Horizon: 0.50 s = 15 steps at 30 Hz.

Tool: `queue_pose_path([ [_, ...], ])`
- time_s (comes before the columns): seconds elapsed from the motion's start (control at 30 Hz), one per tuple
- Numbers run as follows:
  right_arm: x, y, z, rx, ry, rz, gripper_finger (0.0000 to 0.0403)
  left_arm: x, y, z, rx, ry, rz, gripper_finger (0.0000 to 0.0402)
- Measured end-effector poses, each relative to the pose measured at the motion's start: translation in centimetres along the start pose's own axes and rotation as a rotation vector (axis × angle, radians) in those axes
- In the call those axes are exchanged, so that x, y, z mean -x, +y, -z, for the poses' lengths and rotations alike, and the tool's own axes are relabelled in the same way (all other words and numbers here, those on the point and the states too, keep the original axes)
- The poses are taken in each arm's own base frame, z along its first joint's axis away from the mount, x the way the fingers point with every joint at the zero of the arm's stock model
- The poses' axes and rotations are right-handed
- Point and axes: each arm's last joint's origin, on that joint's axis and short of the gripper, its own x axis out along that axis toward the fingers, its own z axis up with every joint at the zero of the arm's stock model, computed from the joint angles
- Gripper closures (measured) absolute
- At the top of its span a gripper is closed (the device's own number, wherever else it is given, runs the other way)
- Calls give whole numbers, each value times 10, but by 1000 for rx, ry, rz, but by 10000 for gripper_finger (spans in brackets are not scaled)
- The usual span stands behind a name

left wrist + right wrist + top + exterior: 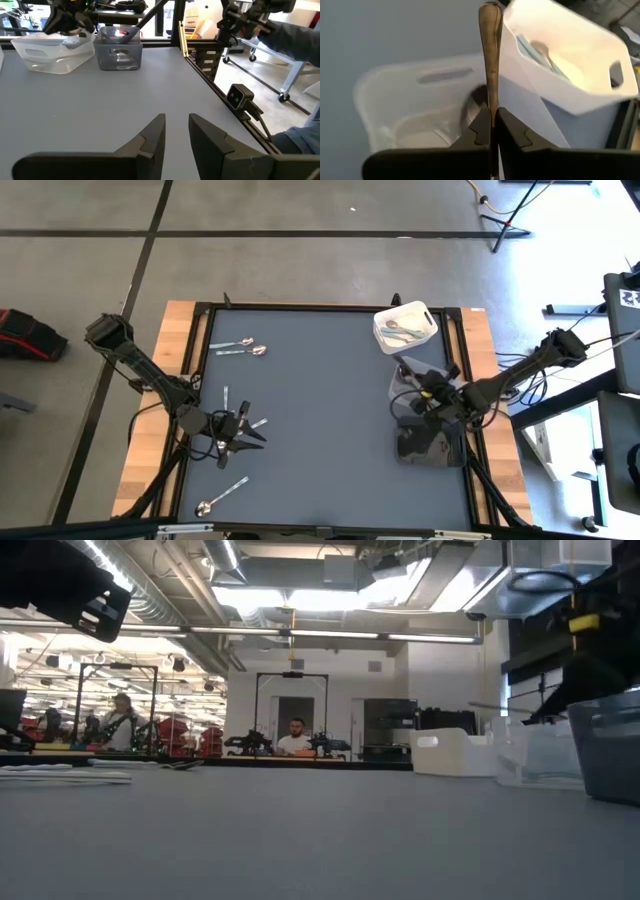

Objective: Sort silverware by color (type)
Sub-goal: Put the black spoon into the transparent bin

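A dark spoon (490, 55) is clamped between the right gripper (492, 131) fingers near the table's right edge, above the clear bin (415, 107). It should be lowered over the matching bin before release. The left gripper (176, 131), parted and empty, hovers near the left edge among loose spoons (222, 495).

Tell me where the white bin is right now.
In the high view, the white bin sits at the table's far right corner, just beyond the clear bin.
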Motion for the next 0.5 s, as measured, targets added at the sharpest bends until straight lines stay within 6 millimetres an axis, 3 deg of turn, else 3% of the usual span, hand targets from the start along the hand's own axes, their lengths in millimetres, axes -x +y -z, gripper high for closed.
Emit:
queue_pose_path([
  [0.17, -8, -4, 15, -39, 31, 22, 396, 0, 0, 0, 0, 0, 0, 321],
  [0.5, -9, -4, 18, -99, 82, 8, 388, 0, 0, 0, 0, 0, 0, 321],
])
